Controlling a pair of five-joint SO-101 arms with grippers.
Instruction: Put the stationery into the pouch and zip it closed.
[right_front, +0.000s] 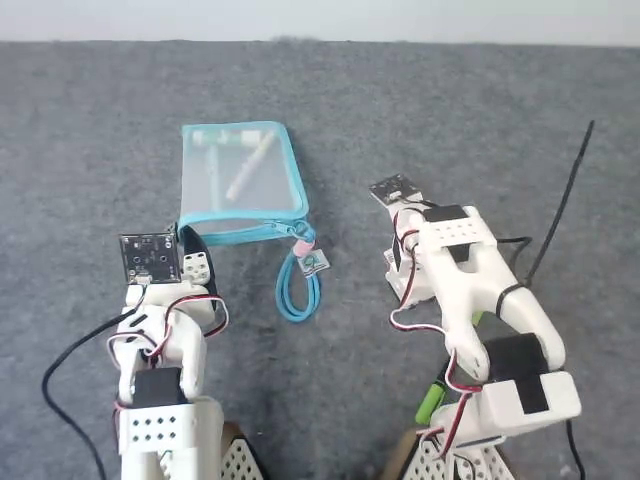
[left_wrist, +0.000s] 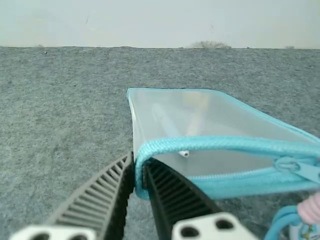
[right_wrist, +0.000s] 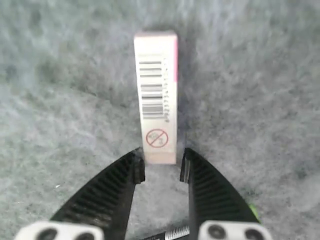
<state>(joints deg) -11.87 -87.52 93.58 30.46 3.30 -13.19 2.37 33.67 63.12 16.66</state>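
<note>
The pouch (right_front: 243, 180), pens (right_front: 245, 172) inside, lies left of the table's (right_front: 500, 120) middle toward its far edge, strap (right_front: 298, 290) before it. The left gripper (left_wrist: 139, 167) pinches its near left corner. The box's (right_wrist: 156, 100) near end sits between the right gripper's (right_wrist: 162, 167) parted fingers.

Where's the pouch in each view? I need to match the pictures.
High view: pouch upper left of centre.
Left wrist view: pouch just beyond the left gripper, which pinches its corner.
Right wrist view: a box at the right gripper's tips.
Shared landmark: the zip pull at the pouch's end.
</note>
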